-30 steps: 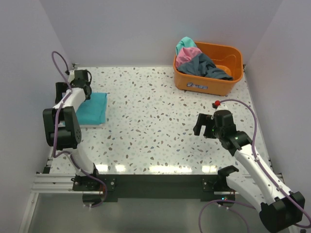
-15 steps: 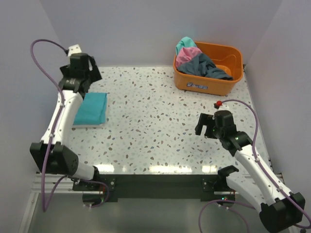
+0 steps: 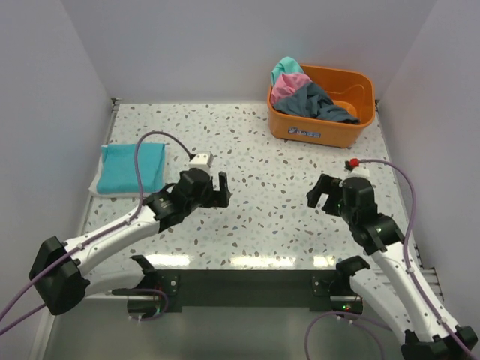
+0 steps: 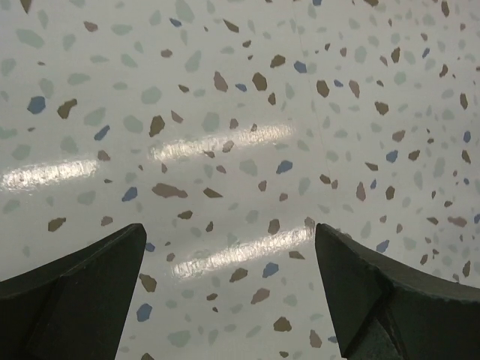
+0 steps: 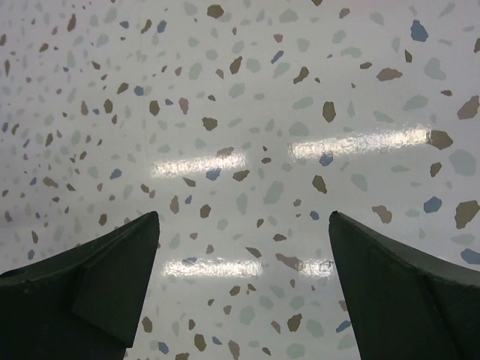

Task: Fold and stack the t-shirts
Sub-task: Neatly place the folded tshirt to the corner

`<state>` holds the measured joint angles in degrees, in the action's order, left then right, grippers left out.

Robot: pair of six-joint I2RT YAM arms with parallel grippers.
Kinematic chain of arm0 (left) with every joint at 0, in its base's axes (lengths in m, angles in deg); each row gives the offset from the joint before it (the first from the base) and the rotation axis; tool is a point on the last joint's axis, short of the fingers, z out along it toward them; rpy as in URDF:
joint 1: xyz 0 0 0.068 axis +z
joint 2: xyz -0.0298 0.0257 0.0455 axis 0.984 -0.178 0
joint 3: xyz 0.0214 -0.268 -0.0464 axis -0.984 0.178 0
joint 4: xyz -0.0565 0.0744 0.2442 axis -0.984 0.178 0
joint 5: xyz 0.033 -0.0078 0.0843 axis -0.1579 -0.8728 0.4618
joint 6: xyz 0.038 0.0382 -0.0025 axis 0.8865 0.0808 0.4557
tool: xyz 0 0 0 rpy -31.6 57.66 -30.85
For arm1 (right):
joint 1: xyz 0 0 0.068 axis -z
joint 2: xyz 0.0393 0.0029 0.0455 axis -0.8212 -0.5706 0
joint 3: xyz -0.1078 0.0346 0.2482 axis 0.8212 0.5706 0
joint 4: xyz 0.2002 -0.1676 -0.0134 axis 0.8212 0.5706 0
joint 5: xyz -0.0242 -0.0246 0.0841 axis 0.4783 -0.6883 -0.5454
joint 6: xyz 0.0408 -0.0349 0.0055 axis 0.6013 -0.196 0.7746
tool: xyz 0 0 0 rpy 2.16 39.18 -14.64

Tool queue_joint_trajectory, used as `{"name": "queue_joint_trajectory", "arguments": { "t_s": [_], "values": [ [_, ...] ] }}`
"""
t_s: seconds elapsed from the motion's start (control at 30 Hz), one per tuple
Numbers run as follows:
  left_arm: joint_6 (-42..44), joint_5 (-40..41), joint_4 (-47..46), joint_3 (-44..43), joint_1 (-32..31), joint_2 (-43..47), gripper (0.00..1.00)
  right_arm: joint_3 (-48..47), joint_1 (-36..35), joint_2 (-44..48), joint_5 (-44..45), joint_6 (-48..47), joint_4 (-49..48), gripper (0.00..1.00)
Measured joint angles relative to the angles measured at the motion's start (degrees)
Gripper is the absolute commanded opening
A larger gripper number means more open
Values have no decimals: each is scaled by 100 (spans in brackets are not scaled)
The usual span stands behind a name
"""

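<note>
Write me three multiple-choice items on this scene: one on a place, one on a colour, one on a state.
1. Where does the folded teal t-shirt lie?
A. in the tub
B. on the table, at its left side
C. at the table's near right corner

2. Besides teal and dark grey, which colour of cloth shows in the tub?
A. pink
B. yellow
C. red

3. How do the fingers of the left gripper stand?
A. shut on a shirt
B. open, holding nothing
C. shut, empty

Answers:
1 B: it lies flat near the left wall.
2 A: a pink shirt sits at the tub's far left.
3 B: the left wrist view shows only bare table between them.
</note>
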<state>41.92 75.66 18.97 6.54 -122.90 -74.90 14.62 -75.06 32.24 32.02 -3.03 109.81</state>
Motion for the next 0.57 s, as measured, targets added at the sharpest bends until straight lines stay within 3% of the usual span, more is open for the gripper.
{"name": "queue_joint_trajectory", "arguments": {
  "t_s": [0.17,0.37,0.57],
  "values": [
    [-127,203,-179,796,-199,595,100,17,0,568,74,192,52,99],
    [-131,562,-354,1060,-197,1561,100,90,0,715,267,350,302,99],
    [-133,833,-358,1060,-197,1432,100,118,0,715,507,450,603,99]
  ]
}}
